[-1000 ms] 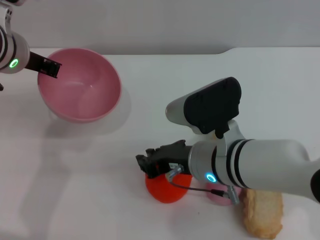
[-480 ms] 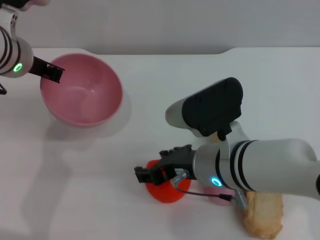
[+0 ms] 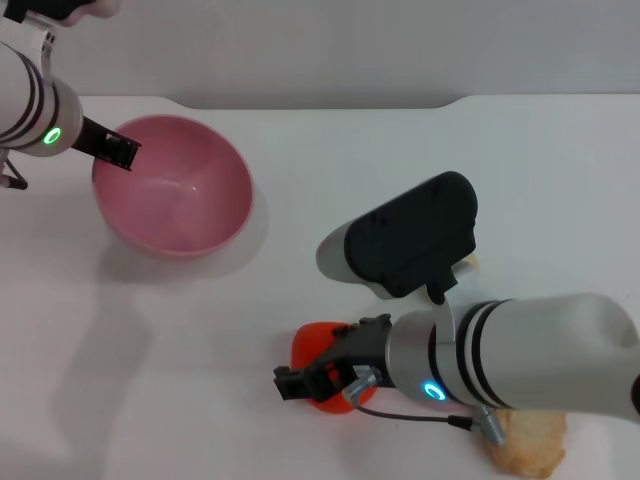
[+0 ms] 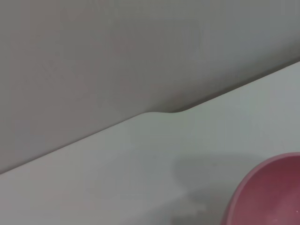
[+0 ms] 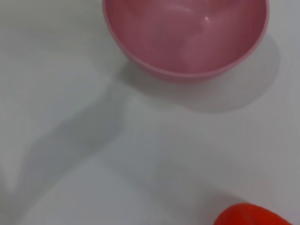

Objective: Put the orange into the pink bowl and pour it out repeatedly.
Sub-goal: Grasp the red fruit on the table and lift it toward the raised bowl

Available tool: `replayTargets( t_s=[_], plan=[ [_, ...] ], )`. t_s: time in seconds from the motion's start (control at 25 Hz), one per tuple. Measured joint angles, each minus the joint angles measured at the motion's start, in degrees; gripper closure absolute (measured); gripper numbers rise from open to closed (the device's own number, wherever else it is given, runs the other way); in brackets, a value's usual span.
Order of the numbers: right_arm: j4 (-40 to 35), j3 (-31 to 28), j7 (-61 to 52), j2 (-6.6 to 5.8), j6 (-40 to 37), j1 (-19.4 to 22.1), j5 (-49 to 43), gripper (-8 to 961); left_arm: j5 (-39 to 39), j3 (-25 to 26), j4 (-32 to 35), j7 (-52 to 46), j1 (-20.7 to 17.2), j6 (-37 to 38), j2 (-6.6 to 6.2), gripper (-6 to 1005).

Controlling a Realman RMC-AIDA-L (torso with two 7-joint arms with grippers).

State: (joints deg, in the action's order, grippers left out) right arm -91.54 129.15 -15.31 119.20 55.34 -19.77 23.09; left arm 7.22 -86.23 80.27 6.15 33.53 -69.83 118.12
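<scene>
The pink bowl (image 3: 232, 210) is held above the table's back left and holds nothing. My left gripper (image 3: 116, 150) is shut on its left rim. In the left wrist view only a piece of the pink bowl (image 4: 265, 190) shows at a corner. The orange (image 3: 312, 345) is at the front centre, partly hidden by my right gripper (image 3: 318, 372), whose black fingers are open over it. The right wrist view looks across bare table to the pink bowl (image 5: 140, 58), with a sliver of the orange (image 5: 248, 216) at the picture's edge.
A beige piece of bread (image 3: 525, 448) lies at the front right, mostly under my right forearm. The table's back edge (image 3: 450, 100) meets a grey wall. White tabletop lies between the bowl and the orange.
The left gripper has shifted the pink bowl a little right and toward me, levelling it. The right gripper has opened over the orange, which has hardly moved in view.
</scene>
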Motion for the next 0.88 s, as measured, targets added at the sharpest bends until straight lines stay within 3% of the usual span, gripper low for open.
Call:
replayTargets(
  t_s=[0.88],
  plan=[
    [2.0,-0.3,-7.9,-0.21,3.0,-0.2,-8.9,222,0.1,0.5,-0.4,1.0,0.2,0.1,-0.18,957]
  ],
)
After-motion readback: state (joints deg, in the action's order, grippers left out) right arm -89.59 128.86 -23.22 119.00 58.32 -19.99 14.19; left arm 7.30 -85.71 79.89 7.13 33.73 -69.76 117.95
